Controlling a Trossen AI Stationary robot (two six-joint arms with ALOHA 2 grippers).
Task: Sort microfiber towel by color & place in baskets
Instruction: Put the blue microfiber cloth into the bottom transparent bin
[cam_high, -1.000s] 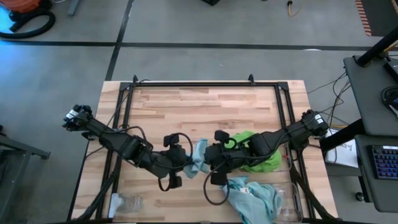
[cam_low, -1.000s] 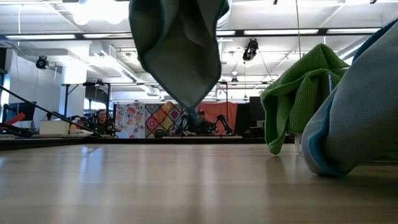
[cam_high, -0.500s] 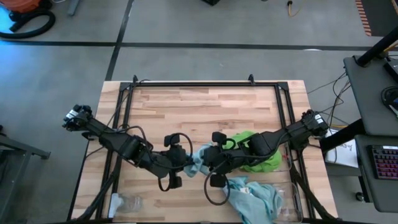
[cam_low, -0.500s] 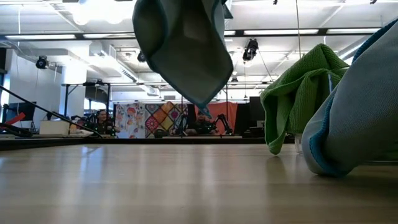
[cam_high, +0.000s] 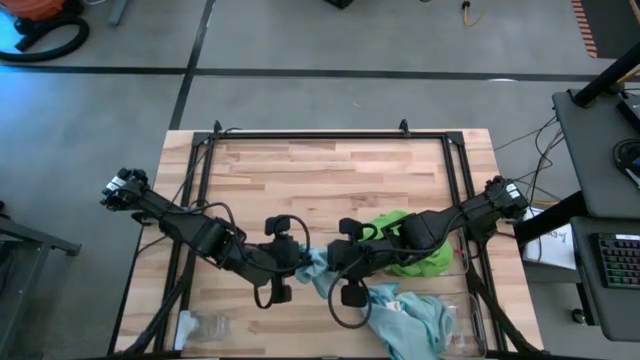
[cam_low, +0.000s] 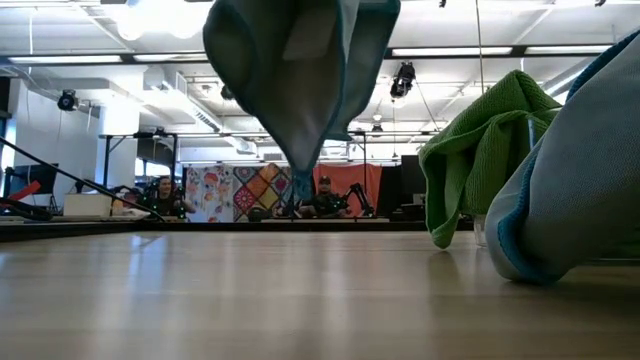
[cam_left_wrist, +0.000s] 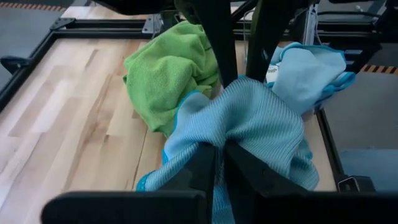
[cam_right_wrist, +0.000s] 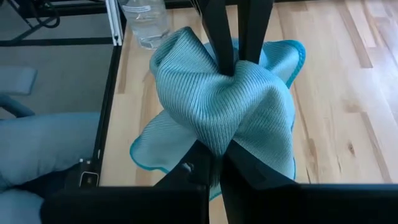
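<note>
A sky-blue microfiber towel (cam_high: 318, 268) hangs in the air over the table's middle, between my two grippers. My left gripper (cam_high: 301, 262) is shut on its left side and my right gripper (cam_high: 335, 263) is shut on its right side. The low view shows the towel (cam_low: 300, 80) bunched, with its lowest tip clear of the table. A lime green towel (cam_high: 412, 245) lies heaped on the table under my right arm. More blue towels (cam_high: 405, 315) lie heaped at the near right, partly in a clear basket (cam_high: 470, 320). My left gripper pinches a bunched fold of the blue towel (cam_left_wrist: 219, 138) between its two fingers, coming from the table's left and slanting down. The towel is lifted clear and sags below the fingers. My right gripper pinches a gathered fold on the towel's opposite side (cam_right_wrist: 214, 138) between its two fingers, slanting down from the table's right. The cloth between the two holds hangs down in slack folds.
A small clear bottle lies near the table's near left corner. A black frame rail (cam_high: 320, 135) runs around the table. Bare wood (cam_high: 320, 180) lies across the far half.
My right gripper has turned toward the hanging blue towel and shut on it. The towel, which hung in a slanted point from my left gripper alone, is now gathered between both grippers and hangs straighter.
</note>
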